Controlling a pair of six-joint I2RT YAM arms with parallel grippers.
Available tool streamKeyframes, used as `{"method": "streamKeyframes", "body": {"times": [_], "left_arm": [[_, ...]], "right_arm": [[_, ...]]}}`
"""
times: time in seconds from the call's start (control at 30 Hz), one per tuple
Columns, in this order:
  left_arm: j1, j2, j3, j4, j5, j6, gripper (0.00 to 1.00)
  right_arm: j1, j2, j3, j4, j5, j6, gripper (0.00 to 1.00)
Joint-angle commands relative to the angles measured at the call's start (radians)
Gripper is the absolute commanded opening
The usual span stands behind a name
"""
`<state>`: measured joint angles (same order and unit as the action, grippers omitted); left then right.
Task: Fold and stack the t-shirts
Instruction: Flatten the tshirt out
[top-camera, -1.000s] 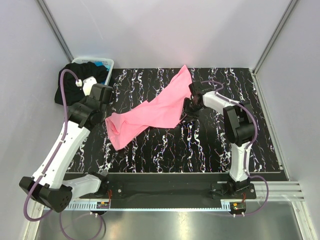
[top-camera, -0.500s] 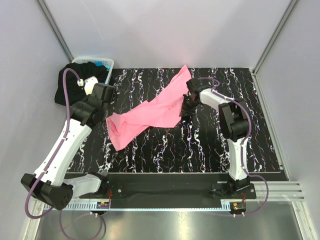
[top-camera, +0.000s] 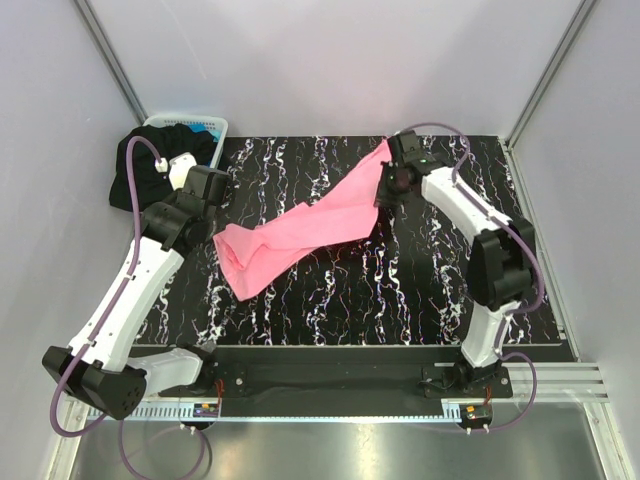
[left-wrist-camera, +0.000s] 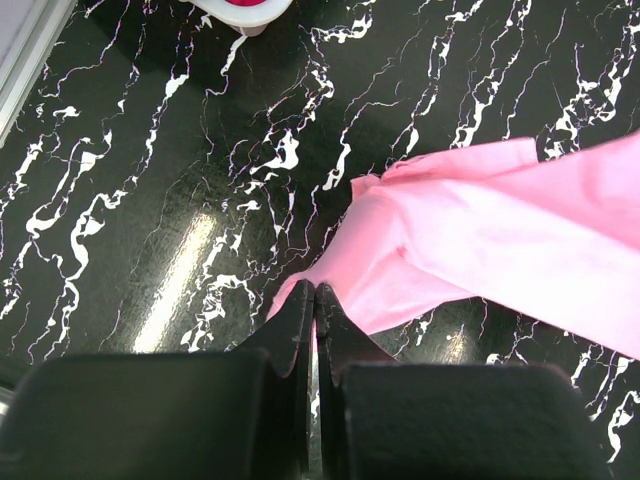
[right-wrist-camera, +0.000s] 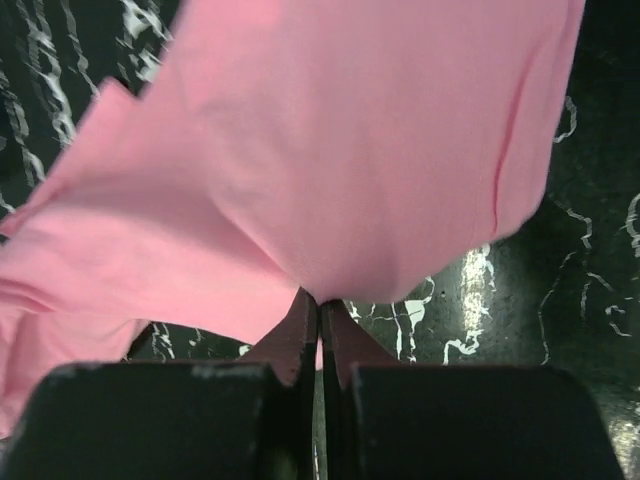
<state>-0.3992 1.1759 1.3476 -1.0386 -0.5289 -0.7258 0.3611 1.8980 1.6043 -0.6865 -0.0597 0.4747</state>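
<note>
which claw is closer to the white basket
Left. The left claw hovers over the pink t-shirt near the basket; the right claw holds its other end, far to the right.

Black white-veined table (top-camera: 400, 290) — pink t-shirt (top-camera: 300, 228) stretched diagonally across; white basket (top-camera: 200, 120) at far-left corner.

No readable text, label or number anywhere.
</note>
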Motion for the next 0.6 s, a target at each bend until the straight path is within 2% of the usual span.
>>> {"method": "streamKeyframes", "body": {"times": [0.0,0.07,0.13,0.17,0.27,0.4,0.57], "left_arm": [[0.003,-0.002,0.022,0.041,0.004,0.006,0.00],[0.003,-0.002,0.025,0.041,0.001,0.009,0.00],[0.003,0.005,0.031,0.041,0.001,0.014,0.00],[0.003,0.010,0.039,0.041,0.003,0.017,0.00],[0.003,0.016,0.058,0.041,0.004,0.017,0.00],[0.003,0.018,0.065,0.043,0.000,0.022,0.00],[0.003,0.030,0.058,0.045,-0.005,0.026,0.00]], "right_arm": [[0.007,-0.073,0.074,-0.044,0.082,-0.036,0.00],[0.009,-0.022,0.148,-0.041,0.103,-0.054,0.00],[0.007,0.083,0.224,-0.044,0.094,-0.080,0.09],[0.007,0.126,0.311,-0.073,0.080,-0.084,0.42],[0.009,0.266,0.440,-0.143,0.025,-0.091,0.73],[0.012,0.311,0.441,-0.159,0.055,-0.094,0.75],[0.012,0.254,0.339,-0.153,0.084,-0.084,0.73]]}}
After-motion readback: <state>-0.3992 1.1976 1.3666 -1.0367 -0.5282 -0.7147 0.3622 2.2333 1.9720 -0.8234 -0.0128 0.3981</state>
